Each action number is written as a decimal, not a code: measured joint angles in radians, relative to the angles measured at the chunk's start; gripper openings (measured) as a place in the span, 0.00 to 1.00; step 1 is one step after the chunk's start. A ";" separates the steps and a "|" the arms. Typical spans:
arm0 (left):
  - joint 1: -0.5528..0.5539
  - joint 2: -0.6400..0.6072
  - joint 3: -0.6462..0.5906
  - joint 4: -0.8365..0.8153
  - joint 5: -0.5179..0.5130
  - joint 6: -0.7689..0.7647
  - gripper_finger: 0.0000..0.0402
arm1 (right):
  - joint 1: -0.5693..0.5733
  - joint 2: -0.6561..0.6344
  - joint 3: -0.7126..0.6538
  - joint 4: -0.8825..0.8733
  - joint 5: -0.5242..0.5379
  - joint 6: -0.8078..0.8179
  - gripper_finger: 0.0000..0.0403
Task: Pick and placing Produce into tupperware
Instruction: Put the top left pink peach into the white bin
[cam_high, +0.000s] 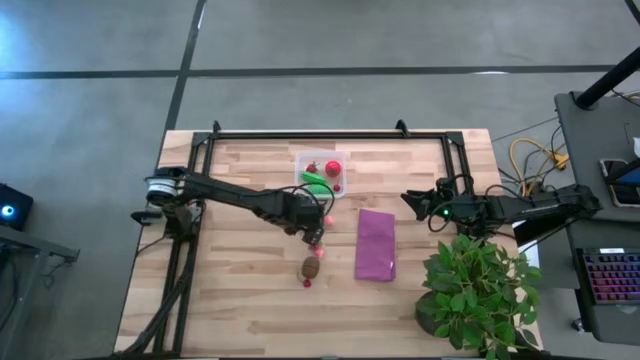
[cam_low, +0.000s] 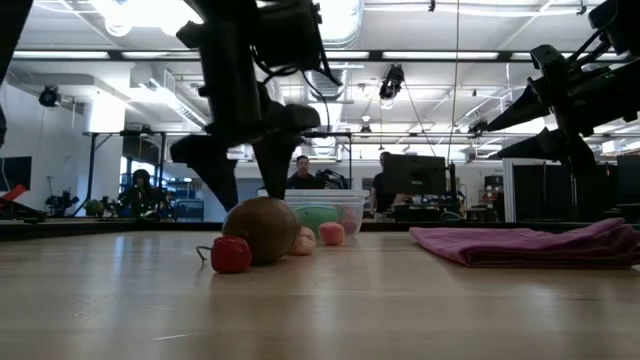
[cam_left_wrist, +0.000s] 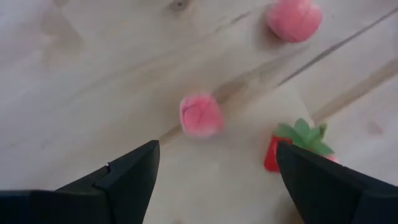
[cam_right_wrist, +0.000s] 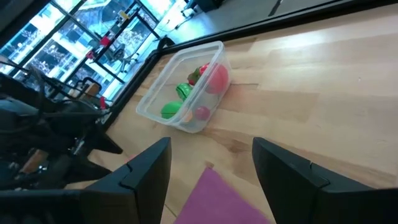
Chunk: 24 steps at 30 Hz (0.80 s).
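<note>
The left gripper hung with fingers apart over a pink piece, near of the tupperware. The right gripper, also spread, waited right of the purple cloth.

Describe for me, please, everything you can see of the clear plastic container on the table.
The tupperware is a small, clear, square plastic tub with rounded corners and no lid on it. It stands upright on the wooden table, toward the far edge, apart from the purple cloth and from both arms. Inside lie a red round fruit, green pieces and a small pink bit. Nothing grips or touches it from outside.
</note>
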 joint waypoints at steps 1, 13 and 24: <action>0.006 0.008 0.000 0.006 0.001 0.000 0.76 | 0.000 0.000 0.000 -0.001 0.000 0.000 0.54; 0.049 0.075 -0.001 0.001 0.029 0.069 0.72 | 0.000 0.000 0.000 -0.002 0.000 -0.001 0.54; 0.067 0.083 -0.001 0.047 0.029 0.077 0.51 | 0.000 0.001 0.000 -0.003 0.000 -0.025 0.54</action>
